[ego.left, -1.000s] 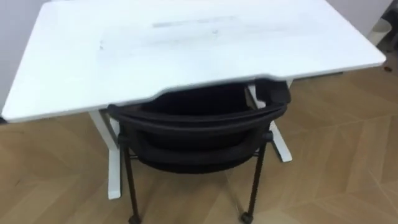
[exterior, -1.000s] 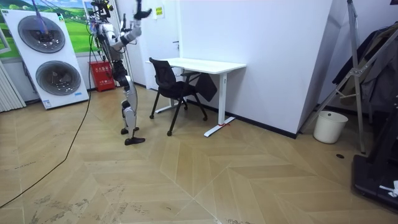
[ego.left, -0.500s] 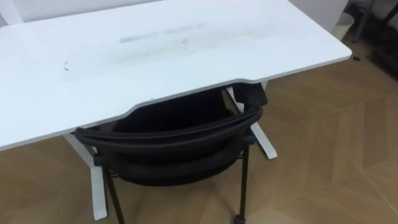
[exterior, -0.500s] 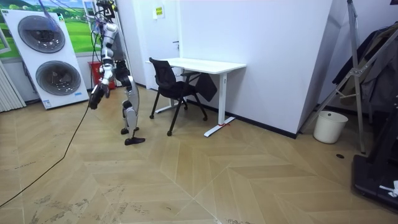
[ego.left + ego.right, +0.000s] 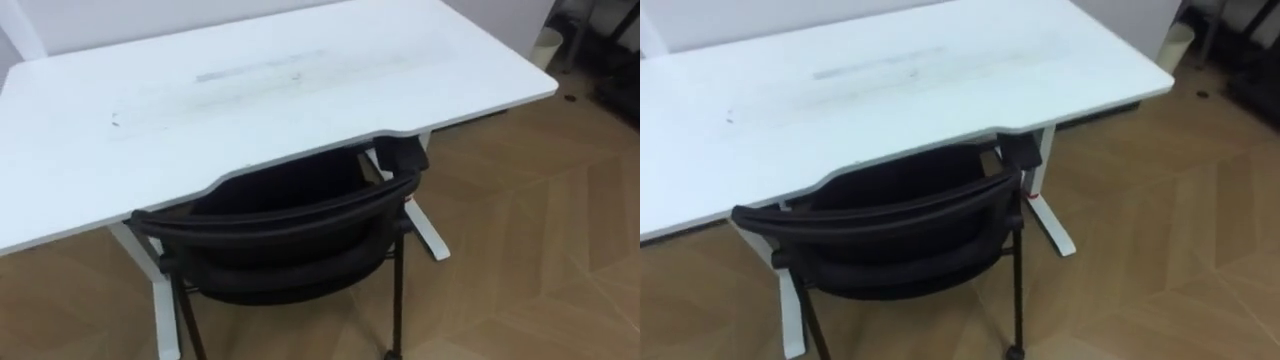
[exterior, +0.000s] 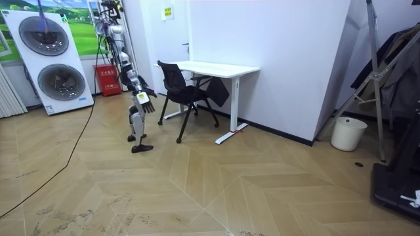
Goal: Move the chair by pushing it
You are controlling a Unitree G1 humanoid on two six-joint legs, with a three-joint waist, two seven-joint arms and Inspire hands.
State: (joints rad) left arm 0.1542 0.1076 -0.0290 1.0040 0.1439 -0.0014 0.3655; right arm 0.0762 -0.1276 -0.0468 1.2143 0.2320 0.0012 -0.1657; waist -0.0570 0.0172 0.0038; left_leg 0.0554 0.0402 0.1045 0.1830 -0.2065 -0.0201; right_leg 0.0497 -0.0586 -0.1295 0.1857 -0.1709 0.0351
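Chair [image 5: 280, 235] half under desk [image 5: 250, 100], backrest broadside to robot, long axis left-right. Right hand [image 6: 148, 98] hangs low near it, chair straight ahead; fingers too small to tell if spread or curled

The chair [image 5: 285, 228] has the front of its seat hidden under the desk's [image 5: 420, 60] front edge, and its legs run off the bottom of both eye views. The desk's front left corner is cut off at the left edge. In the room view the right hand [image 6: 148, 97] is too small to read.
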